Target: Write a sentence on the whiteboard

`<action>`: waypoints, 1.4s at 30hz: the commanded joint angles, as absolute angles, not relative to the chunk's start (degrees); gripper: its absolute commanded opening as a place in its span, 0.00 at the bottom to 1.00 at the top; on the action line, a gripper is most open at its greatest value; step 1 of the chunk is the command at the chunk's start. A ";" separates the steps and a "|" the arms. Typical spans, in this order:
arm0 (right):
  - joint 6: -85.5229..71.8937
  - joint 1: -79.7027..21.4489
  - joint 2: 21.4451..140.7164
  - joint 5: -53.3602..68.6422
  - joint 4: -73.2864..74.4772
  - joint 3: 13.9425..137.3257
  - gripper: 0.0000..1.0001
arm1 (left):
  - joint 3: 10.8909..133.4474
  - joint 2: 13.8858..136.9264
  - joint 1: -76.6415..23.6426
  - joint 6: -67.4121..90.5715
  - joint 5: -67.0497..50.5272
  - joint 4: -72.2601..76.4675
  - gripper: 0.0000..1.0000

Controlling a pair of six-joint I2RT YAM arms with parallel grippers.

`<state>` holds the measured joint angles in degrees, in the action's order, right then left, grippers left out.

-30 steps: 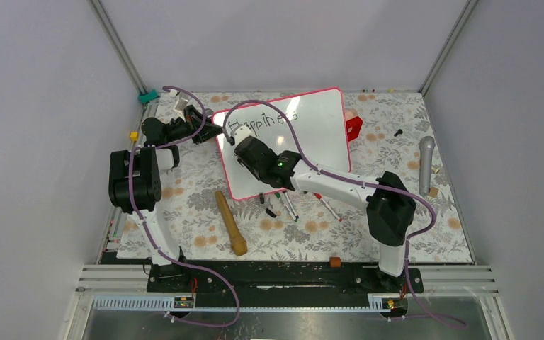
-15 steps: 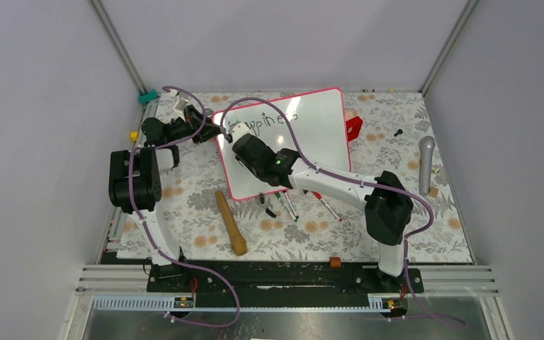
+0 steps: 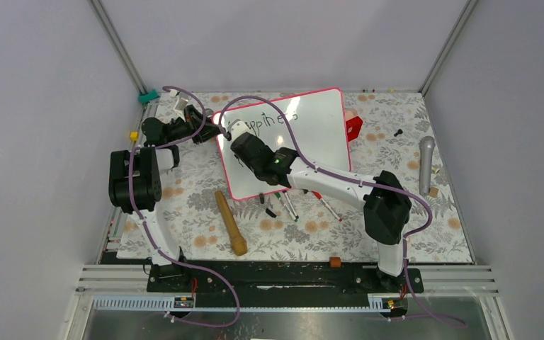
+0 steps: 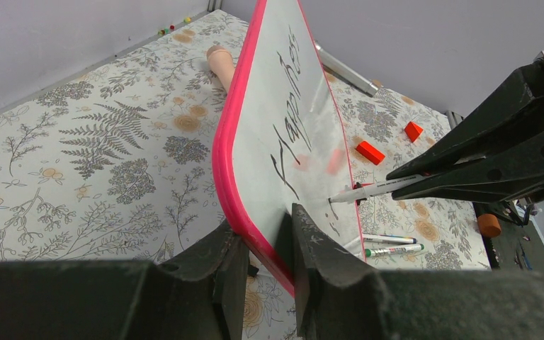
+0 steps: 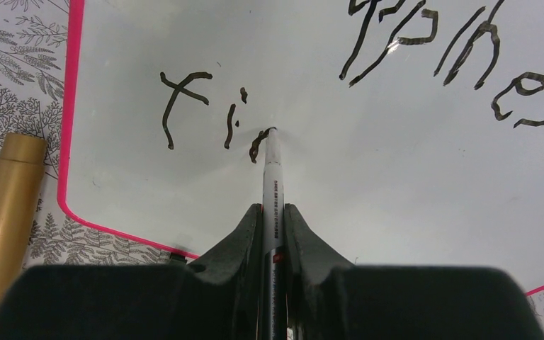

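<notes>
**Whiteboard** [image 3: 319, 138]: is held tilted over the bench [image 3: 397, 227], at 12 o'clock from the arm bases in the top view. Pink frame, glossy face.

**Sentence** [image 3: 269, 120]: the top line reads about "Happines", its end unclear. The second line, near the board's 8 o'clock corner, shows "fi" and a short first stroke of the next letter.

**Left hand** [image 4: 263, 237]: fingers pinched on the board's frame at its 9 o'clock edge, one above the face and one beneath.

**Right hand** [image 5: 272, 210]: fingers pressed onto a marker [image 5: 272, 177], whose nib touches the board at the top of the fresh stroke.

**Loose stock**: wooden pin [image 3: 230, 222] and spare pens [image 3: 288, 205] at the board's 6 o'clock, a red block [image 3: 354, 127] at its 3 o'clock.

**Step in hand** (judged): forming the third letter of the lower line.

**Handling notes**
- The nib should press lightly and evenly; too much pressure will likely drag the board.
- The left pinch should hold the frame fast through each stroke.
- Letters should run toward 3 o'clock, level with the top line and matched in height.
- The nib should lift clear between letters, to avoid stray tails.
</notes>
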<state>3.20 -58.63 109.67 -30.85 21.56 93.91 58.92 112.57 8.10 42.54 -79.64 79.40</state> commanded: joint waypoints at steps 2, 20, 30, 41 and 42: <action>3.82 -58.54 110.00 -34.28 21.23 95.44 0.00 | 57.96 113.75 6.82 34.50 -94.68 84.08 0.00; 3.18 -58.54 108.42 -35.24 21.53 91.99 0.00 | 58.04 113.78 6.85 34.58 -94.71 84.05 0.00; 1.96 -58.65 107.43 -32.38 23.04 90.28 0.00 | 58.01 113.76 6.92 34.55 -94.69 84.06 0.00; 1.41 -58.63 107.74 -29.69 25.42 90.15 0.00 | 58.01 113.78 6.87 34.52 -94.72 84.09 0.00; 1.46 -58.62 107.60 -29.62 25.41 90.17 0.00 | 57.95 113.80 6.86 34.54 -94.74 84.10 0.00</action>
<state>2.42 -58.94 108.53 -30.81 23.94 90.43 58.92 112.57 8.10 42.57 -79.57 79.35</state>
